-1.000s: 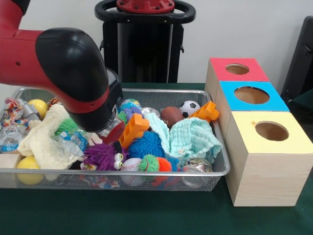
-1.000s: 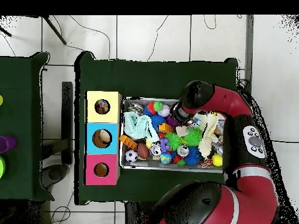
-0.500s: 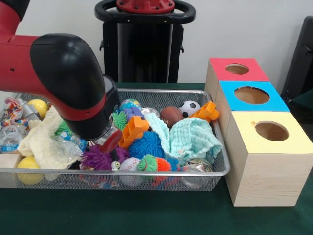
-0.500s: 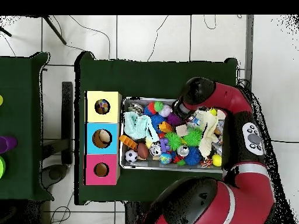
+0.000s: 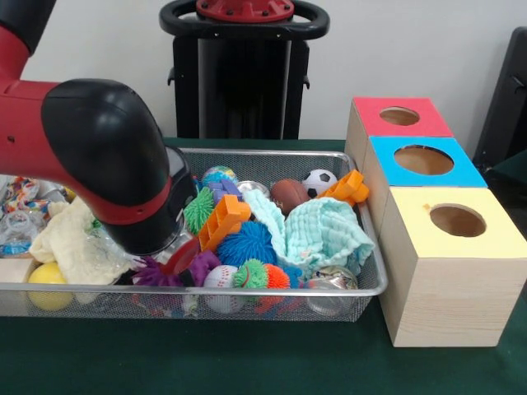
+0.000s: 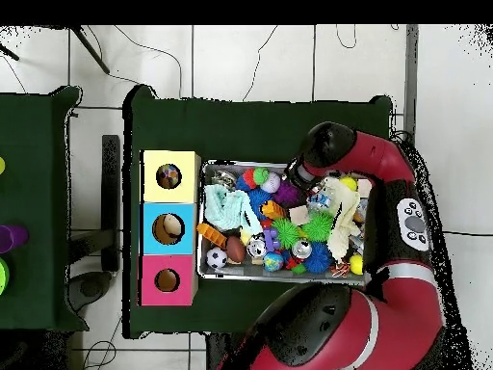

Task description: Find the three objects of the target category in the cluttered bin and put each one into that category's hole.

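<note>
Pincer (image 5: 183, 262) of mine is buried among toys at the wire bin's (image 5: 272, 298) near rim. Its opening, I cannot tell.

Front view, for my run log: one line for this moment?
arm: low over bin | end effector: hidden | near: purple fuzzy toy | boxes: untouched

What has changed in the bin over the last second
The arm sank lower and slid toward the near rim of the wire bin, now covering the purple spiky toy whose googly eyes showed earlier. Nothing visibly picked up or released. The mint cloth, orange block, balls and three boxes stayed put.
</note>
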Controlling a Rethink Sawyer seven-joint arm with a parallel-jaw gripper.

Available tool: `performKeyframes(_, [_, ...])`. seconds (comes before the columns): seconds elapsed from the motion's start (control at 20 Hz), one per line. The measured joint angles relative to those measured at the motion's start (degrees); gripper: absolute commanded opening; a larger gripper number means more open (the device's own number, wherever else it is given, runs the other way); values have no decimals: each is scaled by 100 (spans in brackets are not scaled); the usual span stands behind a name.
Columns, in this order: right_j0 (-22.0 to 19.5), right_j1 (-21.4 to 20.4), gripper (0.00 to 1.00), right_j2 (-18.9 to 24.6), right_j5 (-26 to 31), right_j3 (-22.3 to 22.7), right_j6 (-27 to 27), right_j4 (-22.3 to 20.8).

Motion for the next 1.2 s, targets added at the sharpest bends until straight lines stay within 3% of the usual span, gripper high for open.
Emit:
performKeyframes(0.35, [31, 138, 100, 1, 288, -305, 0, 9])
performKeyframes(1.2, [36, 113, 100, 1, 291, -314, 0, 51])
